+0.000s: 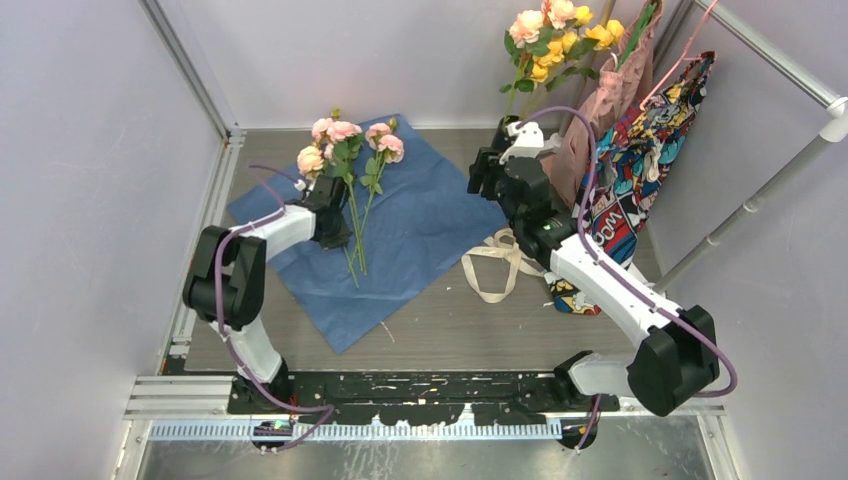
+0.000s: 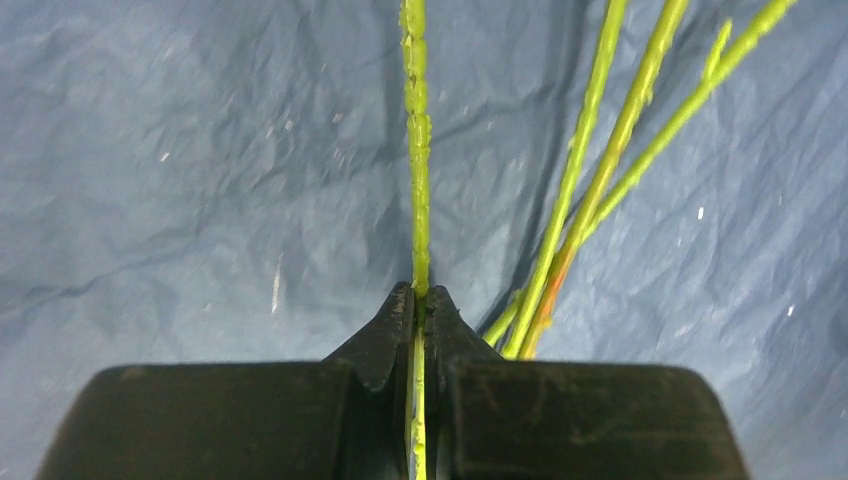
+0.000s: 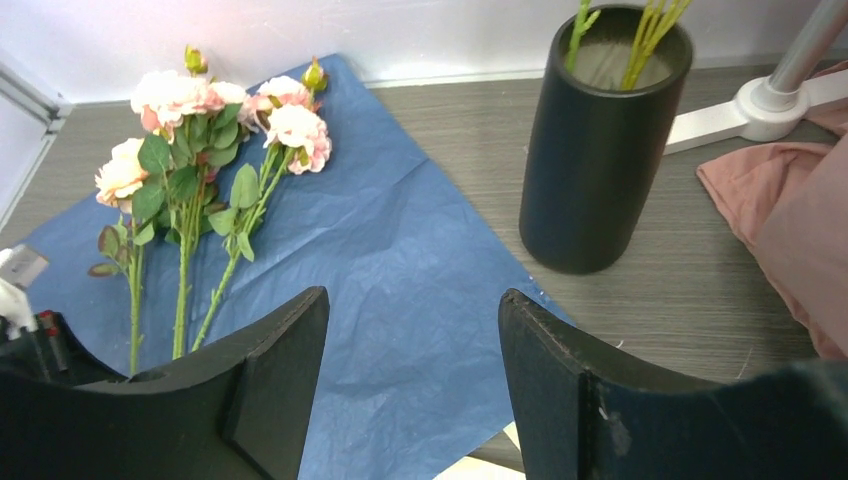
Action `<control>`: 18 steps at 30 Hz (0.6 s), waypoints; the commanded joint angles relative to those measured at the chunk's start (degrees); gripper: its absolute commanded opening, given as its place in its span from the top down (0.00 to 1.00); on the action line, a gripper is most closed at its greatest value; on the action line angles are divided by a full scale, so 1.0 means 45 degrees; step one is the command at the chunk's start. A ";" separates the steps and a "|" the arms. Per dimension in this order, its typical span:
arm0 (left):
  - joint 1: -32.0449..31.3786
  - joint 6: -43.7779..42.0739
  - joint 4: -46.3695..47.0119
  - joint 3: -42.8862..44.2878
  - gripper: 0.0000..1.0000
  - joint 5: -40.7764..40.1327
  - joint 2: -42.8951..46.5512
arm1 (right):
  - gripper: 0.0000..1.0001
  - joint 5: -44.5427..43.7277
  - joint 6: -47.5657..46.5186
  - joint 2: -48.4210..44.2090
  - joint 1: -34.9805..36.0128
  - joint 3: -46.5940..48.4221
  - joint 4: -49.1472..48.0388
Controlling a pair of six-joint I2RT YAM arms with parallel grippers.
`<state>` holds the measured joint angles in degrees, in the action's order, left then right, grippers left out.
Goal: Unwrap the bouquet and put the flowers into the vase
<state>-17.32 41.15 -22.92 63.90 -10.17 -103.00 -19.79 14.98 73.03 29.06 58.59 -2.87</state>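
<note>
Bare patches of grey wood-grain desk (image 1: 440, 330) show around a crumpled blue paper sheet (image 1: 430, 240), spread flat. Beside its edge is a tall matte black cylinder vase (image 3: 600, 160), green stems inside, tops cut off. Loose on the paper: pale pink roses (image 1: 340, 140). The left claw (image 2: 418, 300) is pinched tight on one thin green stem (image 2: 417, 150); the right claw (image 3: 415, 310) gapes wide, holding nothing.

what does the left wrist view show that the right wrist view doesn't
Only the left wrist view: the left end effector shut on one green stem, seen close up, with more stems lying to its right. Only the right wrist view: the open right end effector, the black vase holding a few stems, the pink blooms, and a pink cloth. Both: the crumpled blue paper with green flower stems lying on it.
</note>
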 commanded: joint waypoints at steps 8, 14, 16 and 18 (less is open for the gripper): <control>-0.0325 -0.2026 0.4007 -0.3545 1.00 -0.0234 0.8031 | 0.31 0.0768 -0.0175 0.1318 0.1293 0.1315 0.0368; -0.0570 -0.3771 0.7138 -0.5584 1.00 0.2138 1.1179 | 0.30 0.0873 -0.0115 0.2395 0.3019 0.2877 0.1305; -0.0600 -0.4210 0.7668 -0.6057 1.00 0.2801 1.1762 | 0.28 0.0996 -0.0062 0.2868 0.3675 0.3647 0.1521; -0.0618 -0.4311 0.7906 -0.6365 1.00 0.3048 1.2008 | 0.27 0.1191 0.0135 0.3319 0.4182 0.4409 0.1489</control>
<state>-19.68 26.83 3.05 37.67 -2.31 -51.20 -16.19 14.94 86.00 43.86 70.91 4.49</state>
